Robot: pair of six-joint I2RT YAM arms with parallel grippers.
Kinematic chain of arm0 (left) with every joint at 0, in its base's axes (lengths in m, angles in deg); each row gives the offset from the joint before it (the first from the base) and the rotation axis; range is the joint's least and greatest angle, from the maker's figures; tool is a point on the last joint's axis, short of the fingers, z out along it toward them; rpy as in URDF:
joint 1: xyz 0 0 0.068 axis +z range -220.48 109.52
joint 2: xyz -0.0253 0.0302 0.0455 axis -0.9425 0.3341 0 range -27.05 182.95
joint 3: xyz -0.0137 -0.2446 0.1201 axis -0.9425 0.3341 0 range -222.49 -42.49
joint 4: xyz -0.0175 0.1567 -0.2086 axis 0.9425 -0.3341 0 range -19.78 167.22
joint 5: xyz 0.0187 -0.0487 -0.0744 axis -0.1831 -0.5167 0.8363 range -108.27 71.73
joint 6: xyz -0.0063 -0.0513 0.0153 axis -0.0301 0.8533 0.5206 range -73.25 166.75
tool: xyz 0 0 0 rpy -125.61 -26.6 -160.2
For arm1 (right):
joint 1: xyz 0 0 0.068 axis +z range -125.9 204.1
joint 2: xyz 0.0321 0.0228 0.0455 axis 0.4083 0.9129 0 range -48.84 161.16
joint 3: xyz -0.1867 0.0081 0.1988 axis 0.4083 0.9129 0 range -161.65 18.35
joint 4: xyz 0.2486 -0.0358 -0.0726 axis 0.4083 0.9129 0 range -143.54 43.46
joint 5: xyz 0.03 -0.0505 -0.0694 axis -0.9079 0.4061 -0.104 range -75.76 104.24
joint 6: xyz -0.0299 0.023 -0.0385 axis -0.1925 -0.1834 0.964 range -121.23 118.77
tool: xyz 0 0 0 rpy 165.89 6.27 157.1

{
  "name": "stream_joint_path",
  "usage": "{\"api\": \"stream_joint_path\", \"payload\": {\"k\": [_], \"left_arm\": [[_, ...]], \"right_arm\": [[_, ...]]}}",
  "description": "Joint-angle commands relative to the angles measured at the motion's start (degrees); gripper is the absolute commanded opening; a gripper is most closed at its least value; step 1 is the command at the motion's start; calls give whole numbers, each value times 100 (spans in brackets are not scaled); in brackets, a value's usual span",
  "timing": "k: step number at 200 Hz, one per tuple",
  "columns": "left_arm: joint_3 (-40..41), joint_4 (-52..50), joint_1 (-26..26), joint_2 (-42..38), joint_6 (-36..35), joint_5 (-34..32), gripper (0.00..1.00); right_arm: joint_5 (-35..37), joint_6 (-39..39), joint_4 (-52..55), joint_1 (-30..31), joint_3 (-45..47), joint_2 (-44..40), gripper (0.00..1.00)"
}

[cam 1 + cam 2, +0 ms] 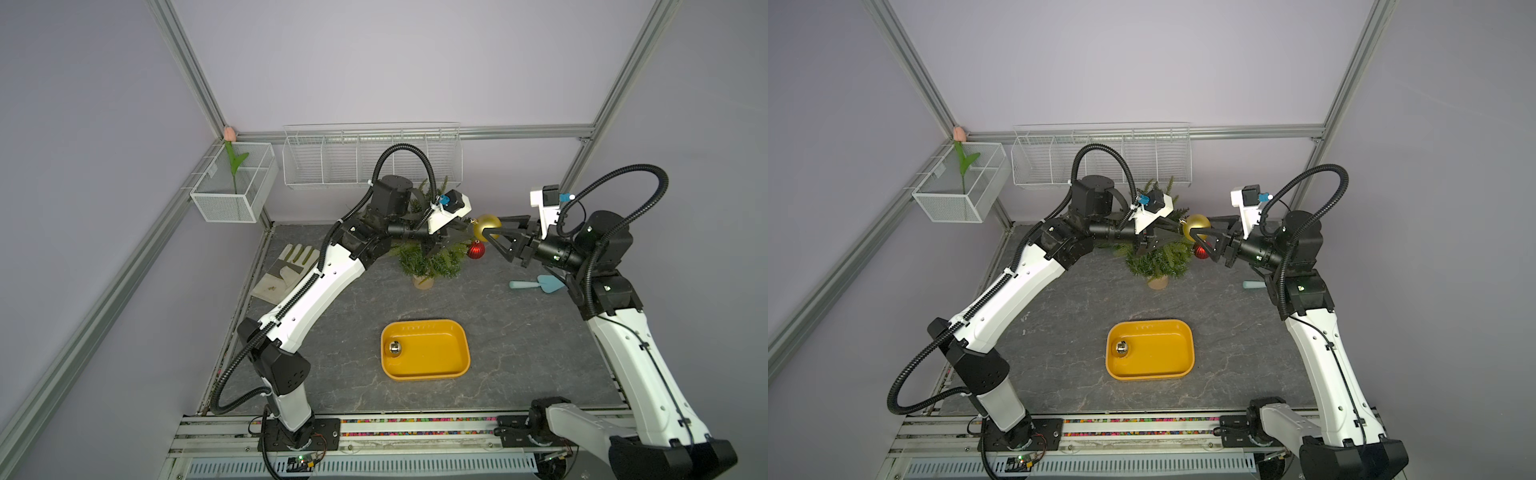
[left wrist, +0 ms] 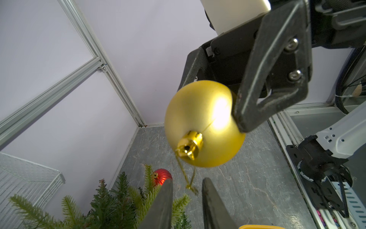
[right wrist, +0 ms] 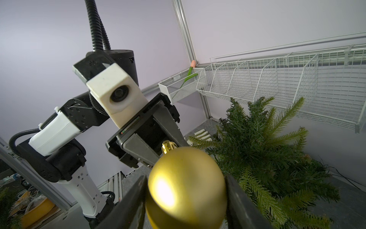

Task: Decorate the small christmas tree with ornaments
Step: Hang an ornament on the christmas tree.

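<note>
Left wrist view, right gripper (image 2: 213,101) clamping gold bauble (image 2: 198,123), cap (image 2: 189,145) toward parted left gripper (image 2: 188,181).

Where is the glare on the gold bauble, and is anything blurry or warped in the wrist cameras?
Left wrist view: hotspot on the gold bauble. Right wrist view: another hotspot on it, its edges soft, the tree crisper, the wire rack bowed by the lens.

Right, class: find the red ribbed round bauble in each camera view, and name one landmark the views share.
Top view: the red ribbed round bauble, just right of centre, at the right edge of the small green fir tree.
Top view: bauble, same spot by the fir.
Left wrist: bauble just behind the fir's branch tips.
Right wrist: not in it.
Shared landmark: the fir tree.
</note>
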Motion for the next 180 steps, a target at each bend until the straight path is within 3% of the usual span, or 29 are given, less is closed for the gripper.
{"api": "stream_joint_path", "payload": {"k": [1, 41, 95, 129, 180], "left_arm": [[-147, -27, -2, 17, 28, -40, 25], [-363, -195, -1, 142, 26, -100, 13], [-409, -481, -18, 181, -357, -807, 2], [-312, -783, -279, 204, -1247, -1757, 0], [-796, -1289, -457, 677, -1688, -2466, 0]], "right_arm": [[-26, 111, 38, -27, 42, -117, 44], [34, 243, 229, -32, 76, -183, 44], [487, 636, 962, -41, 61, -181, 42], [750, 789, 1319, -34, 94, -126, 41], [844, 971, 1527, -40, 267, -67, 41]]}}
